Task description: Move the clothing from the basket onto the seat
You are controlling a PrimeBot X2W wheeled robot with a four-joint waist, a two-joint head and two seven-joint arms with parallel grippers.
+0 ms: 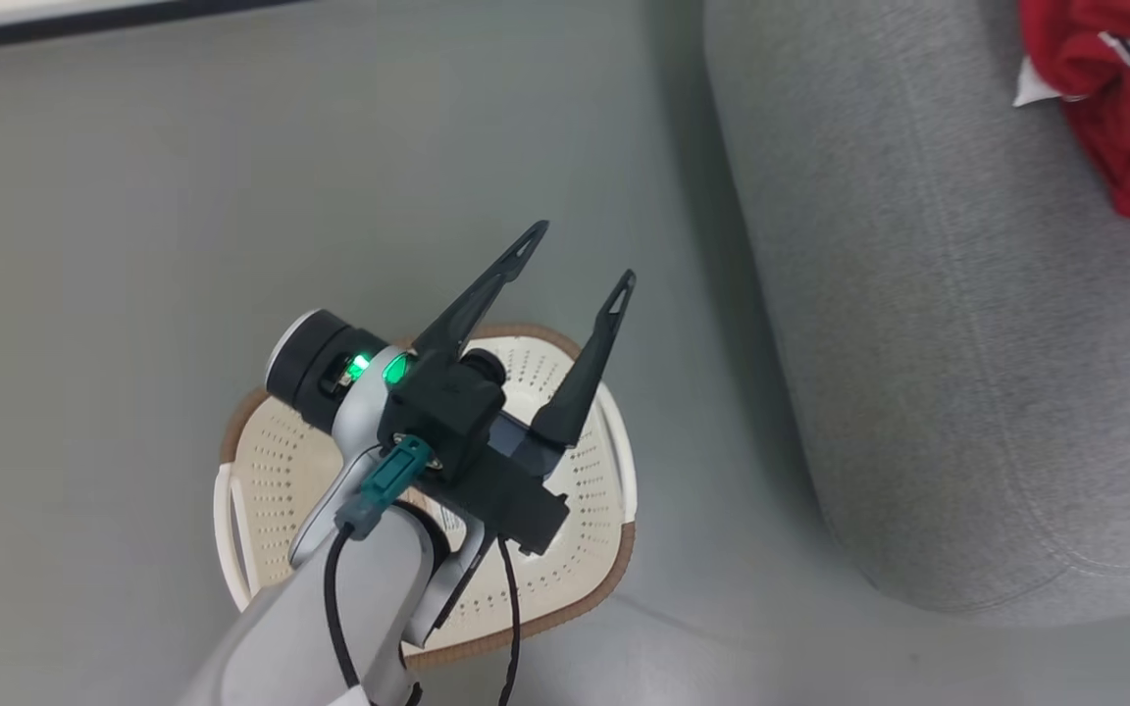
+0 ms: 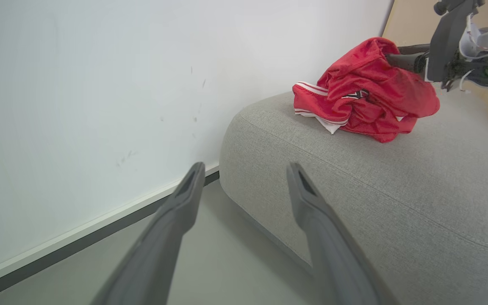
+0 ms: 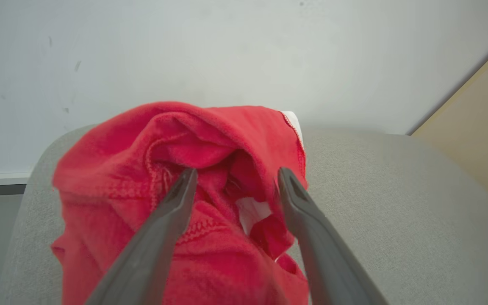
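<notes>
Head view: the left end effector hangs above the basket, its 2 dark fingers spread apart with nothing between them. The basket stands on the floor, just beside the seat. No red shows in the parts of the basket that the arm leaves uncovered. The clothing lies on top of the seat, well in from the rounded edge nearest the basket.

Left wrist view: the left end effector is open and empty, pointing toward the seat's rounded corner. The clothing sits as 1 crumpled red heap on top, near the edge on the wall side, with white stripe trim showing at its lower left. The right end effector reaches into the heap's upper right.

Right wrist view: the right end effector has its fingers apart, the tips sunk among the folds of the clothing. Cloth lies between them but is not pinched. The heap rests on the seat.

Judgement: this looks like the release step of a placement, and the task seems near its end. The next move calls for drawing the right arm straight back along its fingers, so that no fold snags and drags the heap toward the seat's edge. Then the basket's hidden middle needs a look.
</notes>
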